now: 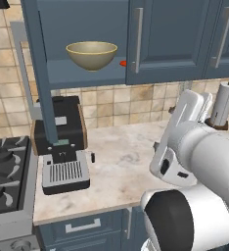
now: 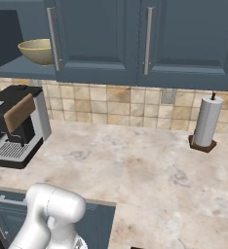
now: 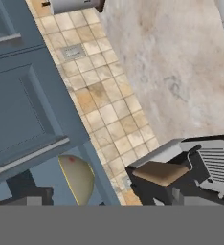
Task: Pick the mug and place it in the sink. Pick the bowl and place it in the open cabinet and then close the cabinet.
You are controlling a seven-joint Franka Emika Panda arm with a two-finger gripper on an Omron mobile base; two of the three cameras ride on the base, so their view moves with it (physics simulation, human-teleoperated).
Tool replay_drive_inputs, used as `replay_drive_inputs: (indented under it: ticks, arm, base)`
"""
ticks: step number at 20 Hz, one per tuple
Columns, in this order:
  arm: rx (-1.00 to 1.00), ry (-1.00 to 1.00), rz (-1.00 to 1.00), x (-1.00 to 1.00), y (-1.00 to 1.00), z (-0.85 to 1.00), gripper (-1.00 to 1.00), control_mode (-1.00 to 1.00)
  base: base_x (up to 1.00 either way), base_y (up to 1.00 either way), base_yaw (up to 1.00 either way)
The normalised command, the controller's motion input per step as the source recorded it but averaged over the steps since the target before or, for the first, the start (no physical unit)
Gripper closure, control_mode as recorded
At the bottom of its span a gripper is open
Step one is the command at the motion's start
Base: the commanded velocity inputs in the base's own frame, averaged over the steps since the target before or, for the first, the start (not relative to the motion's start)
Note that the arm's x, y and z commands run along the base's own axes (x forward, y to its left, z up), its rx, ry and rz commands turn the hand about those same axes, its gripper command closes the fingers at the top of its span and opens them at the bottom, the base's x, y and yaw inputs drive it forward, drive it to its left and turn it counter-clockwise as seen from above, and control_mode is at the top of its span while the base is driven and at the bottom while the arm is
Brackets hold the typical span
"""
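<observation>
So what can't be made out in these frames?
- Gripper: tips at the hand view's bottom edge, gap cut off.
- Bowl: right side behind the closed door in the right base view.
- Cabinet door: cut off by the top edge in the left base view.

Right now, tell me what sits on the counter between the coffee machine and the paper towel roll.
Nothing: in the right base view, the marble counter lies bare between the coffee machine and the paper towel roll.

Glossy olive bowl (image 1: 91, 55), matt blue cabinet (image 1: 171, 39), mottled stone-look counter (image 2: 135, 165), beige tiles (image 2: 111, 104).
</observation>
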Motion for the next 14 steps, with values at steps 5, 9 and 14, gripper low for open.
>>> replay_drive_inputs:
  ticks: [5,9,14]
  arm:
    - [0.00,0.00,0.00,0.00,0.50,-0.10,-1.00,-1.00]
    - [0.00,0.00,0.00,0.00,0.61,-0.28,-1.00,-1.00]
    - [0.00,0.00,0.00,-0.02,0.52,-0.25,-1.00,-1.00]
  base:
    - [0.00,0.00,0.00]
    - [0.00,0.00,0.00]
    - [0.00,0.00,0.00]
